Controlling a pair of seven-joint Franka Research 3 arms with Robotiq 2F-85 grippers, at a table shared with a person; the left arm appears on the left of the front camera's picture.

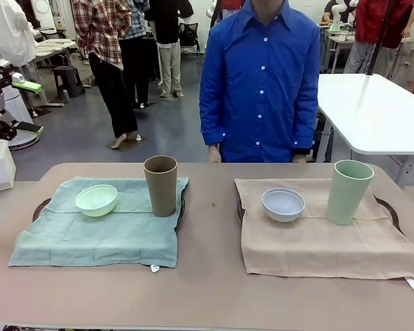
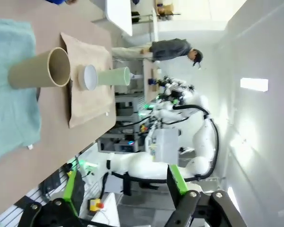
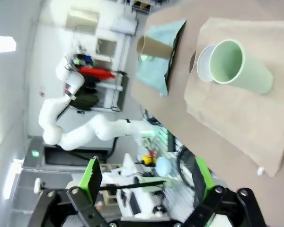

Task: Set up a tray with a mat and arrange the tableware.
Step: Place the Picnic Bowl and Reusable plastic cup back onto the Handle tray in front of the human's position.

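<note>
Person in blue shirt [image 1: 260,83] stands at far edge. Mint bowl [image 1: 96,200] and brown cup [image 1: 161,185] sit on teal mat [image 1: 90,238]; pale bowl [image 1: 283,204] and green cup [image 1: 348,192] on tan mat [image 1: 324,245]. Left gripper [image 2: 125,189] and right gripper [image 3: 144,177] both spread wide, empty, clear of the table.

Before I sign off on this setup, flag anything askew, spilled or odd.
Nothing is spilled or toppled. The teal cloth mat lies crooked on its dark tray, its near edge slanting, and the beige cloth mat overhangs its dark tray with wrinkles. All bowls and cups stand upright.
</note>
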